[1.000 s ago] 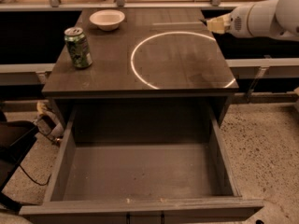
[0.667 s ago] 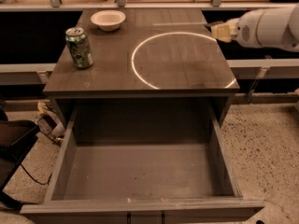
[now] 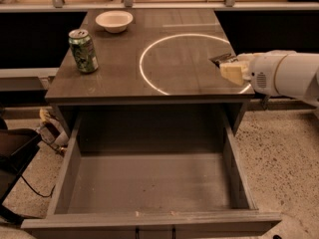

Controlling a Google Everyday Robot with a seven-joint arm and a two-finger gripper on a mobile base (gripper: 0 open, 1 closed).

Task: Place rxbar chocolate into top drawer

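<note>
While my gripper point(image 3: 228, 66) hangs over the surface's point(image 3: 119, 76) right edge, clamped on the chocolate bar point(image 3: 221, 59), I'm mid-carry; next I need to lower over the open drawer point(image 3: 149, 183) and release.

Plastic gripper point(image 3: 228, 67) clasps glossy rxbar chocolate point(image 3: 221, 59) over polished cabinet top point(image 3: 124, 68)

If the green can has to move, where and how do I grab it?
Grip the green soda can around its middle, level, from the side facing the light ring: it stands upright and round, and the gripper hovers that way, at the countertop's right edge.
</note>
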